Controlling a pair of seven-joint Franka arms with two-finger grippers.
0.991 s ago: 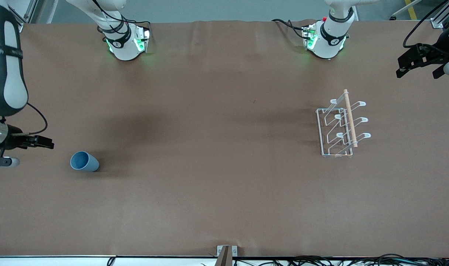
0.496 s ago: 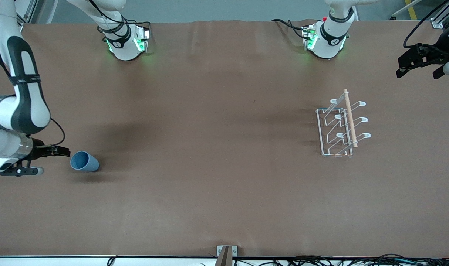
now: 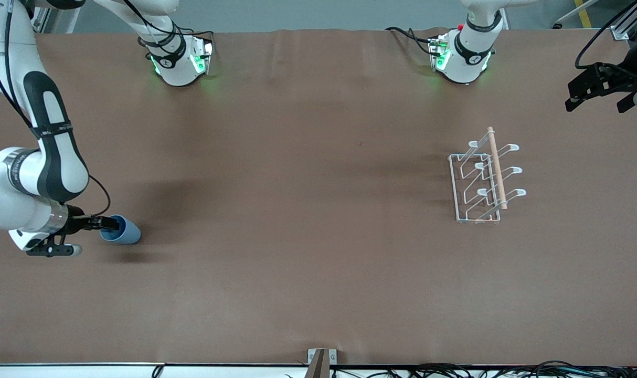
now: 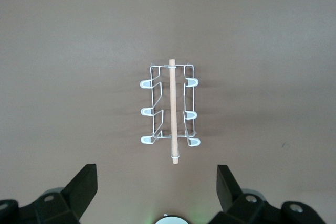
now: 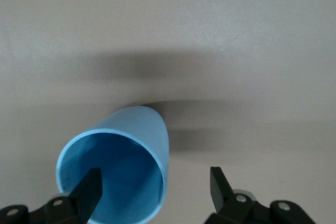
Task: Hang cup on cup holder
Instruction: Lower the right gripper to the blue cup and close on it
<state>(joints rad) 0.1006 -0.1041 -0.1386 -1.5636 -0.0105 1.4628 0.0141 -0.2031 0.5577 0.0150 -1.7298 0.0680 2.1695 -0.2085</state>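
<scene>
My right gripper, open astride the rim of the light-blue plastic tumbler standing near the tabletop's right-arm edge, must next close; left gripper waits open.

A brown-covered table carries two things. The light-blue cup stands upright at about eight o'clock from the centre. The white wire cup holder stands near three o'clock, well apart.

Right gripper at cup mouth, cup holder well apart
</scene>
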